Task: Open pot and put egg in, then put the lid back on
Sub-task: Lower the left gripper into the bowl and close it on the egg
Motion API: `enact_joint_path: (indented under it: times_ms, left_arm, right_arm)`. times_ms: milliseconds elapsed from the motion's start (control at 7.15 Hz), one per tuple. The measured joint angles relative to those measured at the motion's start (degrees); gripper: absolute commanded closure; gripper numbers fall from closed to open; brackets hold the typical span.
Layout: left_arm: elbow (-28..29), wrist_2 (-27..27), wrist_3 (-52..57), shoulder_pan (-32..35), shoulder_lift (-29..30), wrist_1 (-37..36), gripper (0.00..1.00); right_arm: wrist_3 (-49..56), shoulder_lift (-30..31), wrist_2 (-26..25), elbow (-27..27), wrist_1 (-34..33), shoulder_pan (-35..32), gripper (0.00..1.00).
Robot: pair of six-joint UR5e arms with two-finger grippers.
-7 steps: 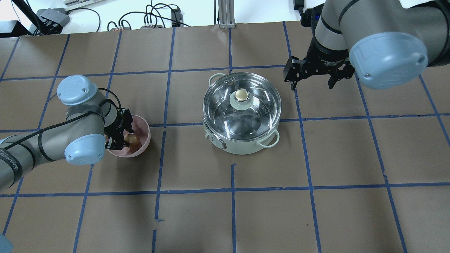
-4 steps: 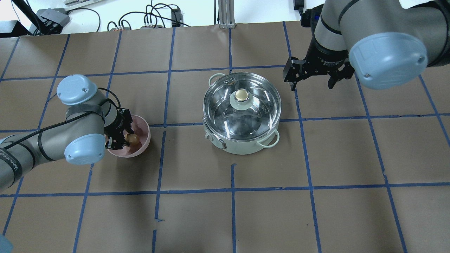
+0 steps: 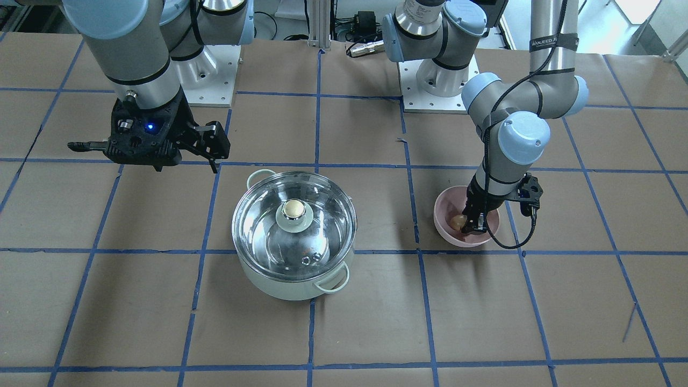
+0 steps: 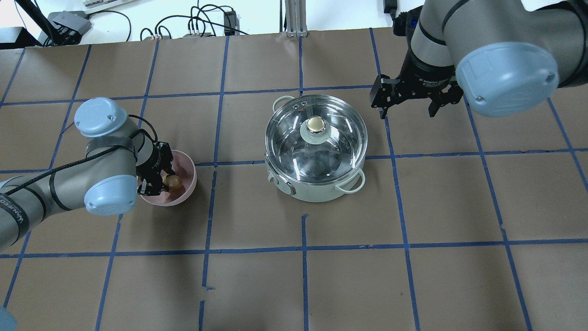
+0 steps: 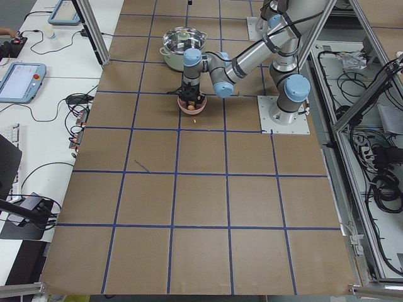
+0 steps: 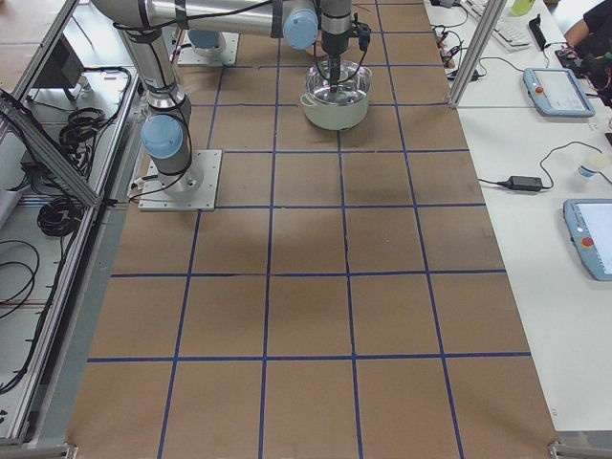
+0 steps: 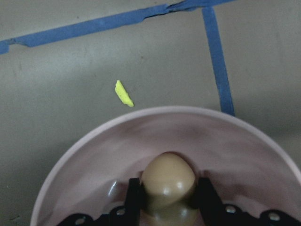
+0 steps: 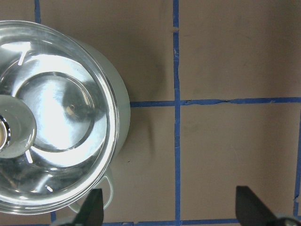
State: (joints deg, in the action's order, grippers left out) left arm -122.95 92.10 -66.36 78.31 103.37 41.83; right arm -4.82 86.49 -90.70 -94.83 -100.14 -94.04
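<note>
egg (image 7: 168, 176) held in left gripper (image 7: 168, 189), inside pink bowl (image 7: 89, 153), lid (image 4: 315, 126) on pot (image 4: 317, 195)

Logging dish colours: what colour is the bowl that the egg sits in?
Pale pink. The bowl shows best in the left wrist-mounted view.

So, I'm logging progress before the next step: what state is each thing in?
pot: upright, closed by the lid.
lid: seated on the pot, not gripped.
egg: in the bowl, pinched between gripper fingers.
bowl: upright on the table, holding the egg.
left gripper: shut on the egg.
right gripper: open, empty, beside the pot.
</note>
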Motion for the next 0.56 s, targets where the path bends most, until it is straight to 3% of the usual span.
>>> enact_joint_path:
  times_ms: [559]
  left_arm:
    - [-0.05,-0.10,0.05,0.00,0.13,0.00,0.58]
  right_arm:
    - [0.04,0.00,0.05,-0.04,0.03,0.02,0.00]
